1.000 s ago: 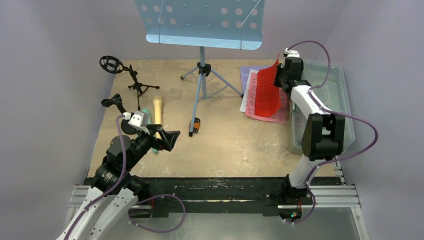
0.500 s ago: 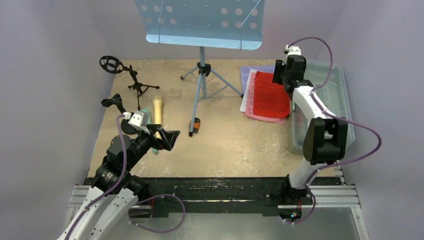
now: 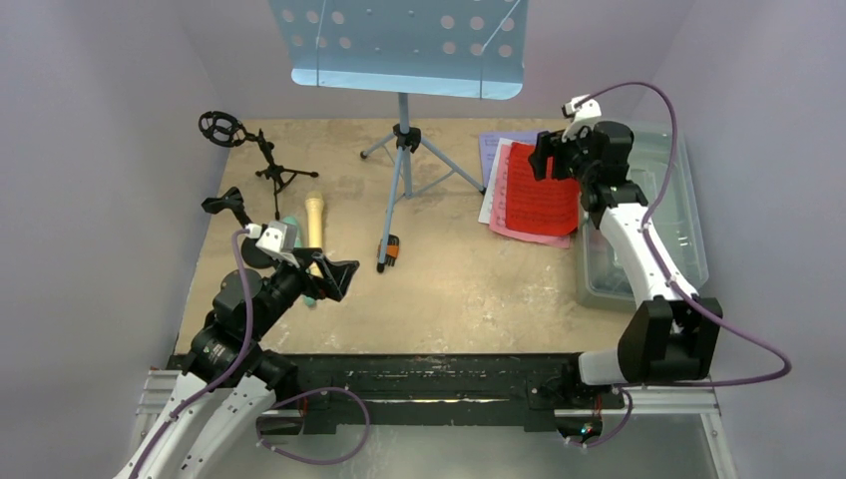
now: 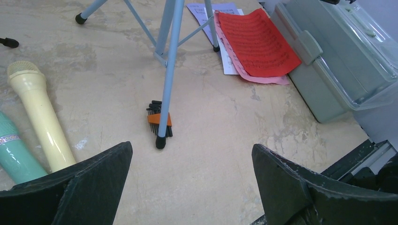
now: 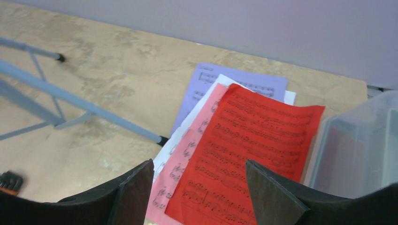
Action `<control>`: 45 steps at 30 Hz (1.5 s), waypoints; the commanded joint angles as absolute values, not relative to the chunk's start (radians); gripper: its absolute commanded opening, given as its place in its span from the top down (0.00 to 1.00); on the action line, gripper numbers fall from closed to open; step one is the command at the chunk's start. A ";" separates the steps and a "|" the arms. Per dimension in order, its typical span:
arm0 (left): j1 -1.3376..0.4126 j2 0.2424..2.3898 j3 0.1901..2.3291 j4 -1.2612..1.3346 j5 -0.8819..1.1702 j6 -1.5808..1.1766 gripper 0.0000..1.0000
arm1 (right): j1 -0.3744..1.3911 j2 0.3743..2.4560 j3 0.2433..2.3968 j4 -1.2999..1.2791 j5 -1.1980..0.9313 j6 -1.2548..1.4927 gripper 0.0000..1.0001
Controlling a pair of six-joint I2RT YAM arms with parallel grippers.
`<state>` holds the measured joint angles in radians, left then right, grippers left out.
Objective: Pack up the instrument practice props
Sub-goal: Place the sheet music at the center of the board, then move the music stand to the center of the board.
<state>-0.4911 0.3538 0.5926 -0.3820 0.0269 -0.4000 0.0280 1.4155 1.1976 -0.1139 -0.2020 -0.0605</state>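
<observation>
The fingers of the right gripper stand apart with nothing between them, hanging over the red page. That page lies flat on top of a fanned stack, above a pink page, a white sheet and a purple page at the far end. Black staves of notes run across the red page.

Its right edge reaches the translucent grey tub, just beside the stack. On the other side, one foot of the light-blue tripod rests at the stack's edge. An orange-and-black hex-key set lies at another foot.

The left gripper is spread wide and empty at the front left. The yellow microphone and mint-green microphone lie side by side just beside it. A small black microphone tripod stands at the far left.
</observation>
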 commanded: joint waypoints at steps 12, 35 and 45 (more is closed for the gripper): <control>-0.477 0.334 0.588 -0.328 0.051 -0.387 0.00 | 0.011 1.105 1.016 -0.177 -0.638 -0.258 0.08; -0.468 0.390 0.550 -0.188 0.111 -0.445 0.00 | 0.003 0.844 0.817 -0.336 -1.045 -0.499 0.02; -0.468 0.528 0.584 -0.018 0.211 -0.521 0.00 | 0.003 0.834 0.831 -0.429 -1.116 -0.596 0.01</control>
